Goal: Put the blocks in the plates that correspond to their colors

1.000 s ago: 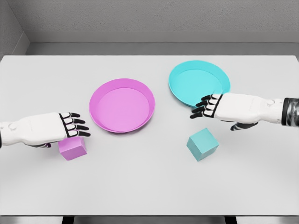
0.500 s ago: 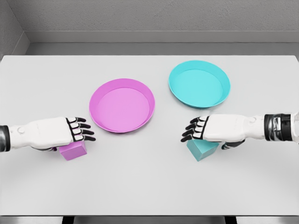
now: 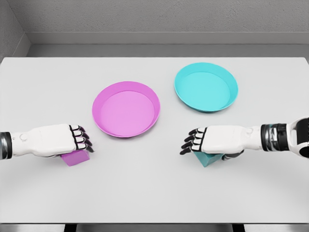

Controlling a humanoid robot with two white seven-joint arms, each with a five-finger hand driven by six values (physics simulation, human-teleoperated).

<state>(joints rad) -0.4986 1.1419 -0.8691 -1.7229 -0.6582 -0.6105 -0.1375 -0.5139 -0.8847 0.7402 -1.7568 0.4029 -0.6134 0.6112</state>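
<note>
A pink block (image 3: 76, 158) lies at the table's left front, mostly hidden under my left hand (image 3: 85, 142), whose fingers curl down over its top and right side. Only the lower part of a teal block (image 3: 207, 159) shows from under my right hand (image 3: 188, 144), which lies flat on top of it with its fingers spread and pointing left. The pink plate (image 3: 147, 94) sits in the middle of the table. Behind and to the right of it sits the teal plate (image 3: 230, 79). Both plates hold nothing.
The white table (image 3: 154, 193) runs to a front edge near the bottom of the picture. A grey wall stands behind its far edge.
Both hands have come down onto their blocks. The right hand moved from the teal plate's rim forward and left over the teal block. The left hand's fingers have curled.
</note>
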